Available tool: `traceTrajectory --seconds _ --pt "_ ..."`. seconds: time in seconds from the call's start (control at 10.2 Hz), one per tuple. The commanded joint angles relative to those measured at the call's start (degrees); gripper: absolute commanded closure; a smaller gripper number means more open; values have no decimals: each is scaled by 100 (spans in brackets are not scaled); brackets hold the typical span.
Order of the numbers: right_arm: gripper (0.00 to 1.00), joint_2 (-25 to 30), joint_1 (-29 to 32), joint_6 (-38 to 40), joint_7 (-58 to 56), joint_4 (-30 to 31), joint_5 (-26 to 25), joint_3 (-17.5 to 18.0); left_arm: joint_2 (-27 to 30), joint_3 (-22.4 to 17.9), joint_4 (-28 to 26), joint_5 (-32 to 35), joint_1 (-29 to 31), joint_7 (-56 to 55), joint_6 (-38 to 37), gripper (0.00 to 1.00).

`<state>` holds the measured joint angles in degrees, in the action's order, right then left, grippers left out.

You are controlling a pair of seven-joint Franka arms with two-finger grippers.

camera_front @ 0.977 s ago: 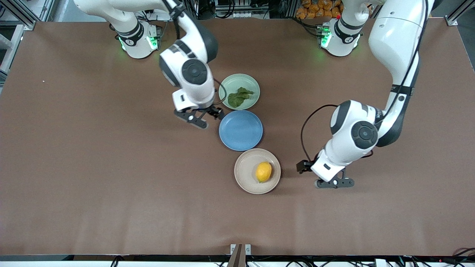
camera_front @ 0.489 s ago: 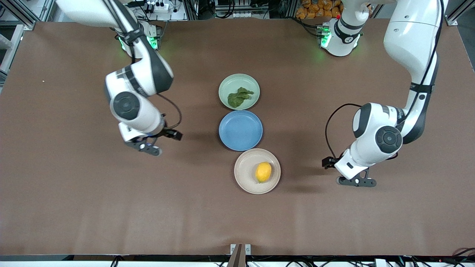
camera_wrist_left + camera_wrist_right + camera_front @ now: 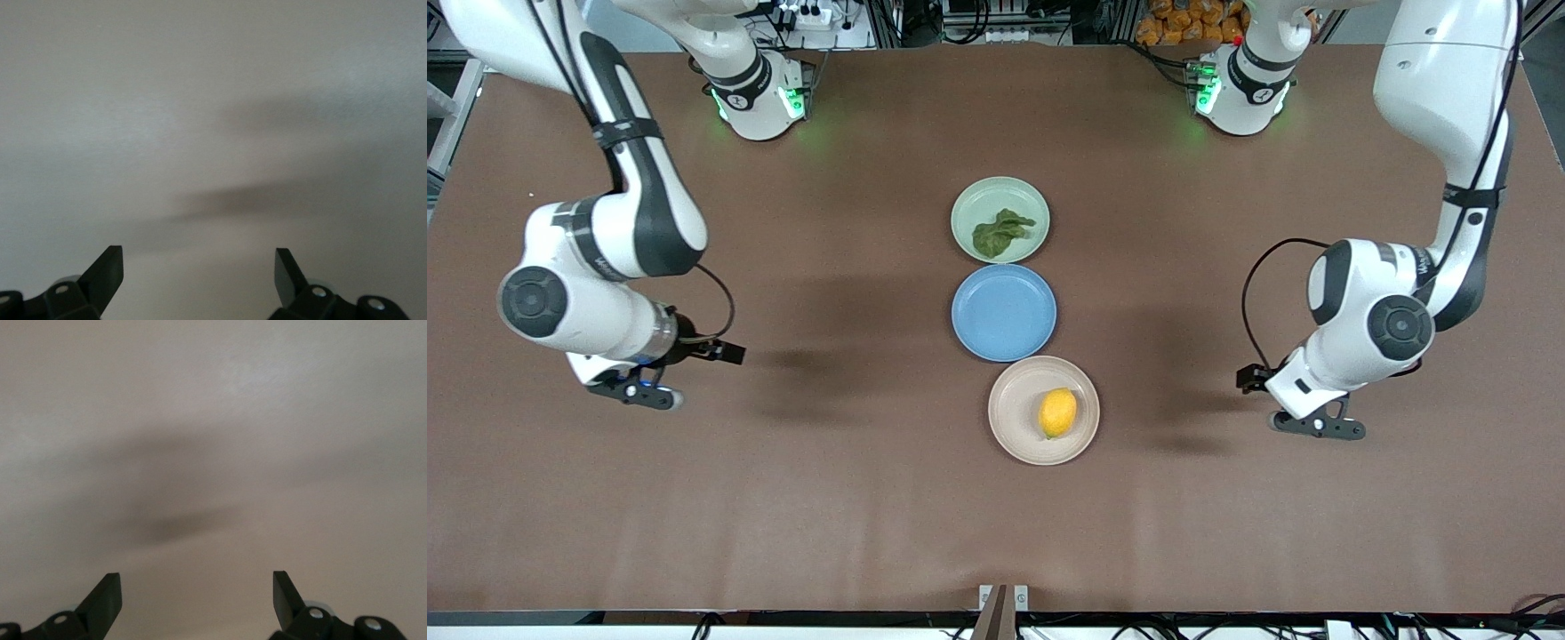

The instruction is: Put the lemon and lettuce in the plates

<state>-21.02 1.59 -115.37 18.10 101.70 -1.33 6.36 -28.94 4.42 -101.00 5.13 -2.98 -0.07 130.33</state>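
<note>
The lemon [image 3: 1058,412] lies in the beige-white plate [image 3: 1014,418], the plate nearest the front camera. The lettuce [image 3: 1000,233] lies in the mint green plate [image 3: 969,209], farthest from the camera. My left gripper [image 3: 1318,426] is open and empty over bare table toward the left arm's end, apart from the beige plate. My right gripper [image 3: 637,393] is open and empty over bare table toward the right arm's end. The left wrist view shows my left gripper [image 3: 199,270] over bare table, and the right wrist view shows my right gripper [image 3: 197,593] likewise.
An empty blue plate [image 3: 1004,312] sits between the two other plates. The three plates form a row in the table's middle. Brown table [image 3: 783,498] spreads all round.
My right gripper has swung away from beside the mint and blue plates toward the right arm's end of the table. My left gripper has moved away from the beige plate toward the left arm's end.
</note>
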Motion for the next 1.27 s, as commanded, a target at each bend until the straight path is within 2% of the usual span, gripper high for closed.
traceTrajectory --seconds 0.0,0.29,0.49,0.68,0.88,1.07,1.17 --pt "0 185 79 -134 -114 235 -69 119 502 -107 -456 129 79 297 54 0" --pt "0 992 61 -547 -131 1244 -69 163 810 -108 -483 41 79 280 -103 0" --pt "0 1563 -105 -609 -131 1833 -78 163 1117 -108 -430 -247 87 271 -480 0" --pt "0 1969 -141 -592 -131 2169 -69 190 1346 -82 -403 -529 79 218 -605 0" --pt "0 1979 -132 -557 -166 1995 -69 216 1574 -47 -412 -801 35 192 -614 0" --pt "0 1988 -106 -382 -481 1706 -69 216 1855 -47 -325 -961 35 192 -963 0" --pt "0 2066 -88 -50 -648 1495 -52 216 1892 -47 -107 -996 35 183 -1261 0"
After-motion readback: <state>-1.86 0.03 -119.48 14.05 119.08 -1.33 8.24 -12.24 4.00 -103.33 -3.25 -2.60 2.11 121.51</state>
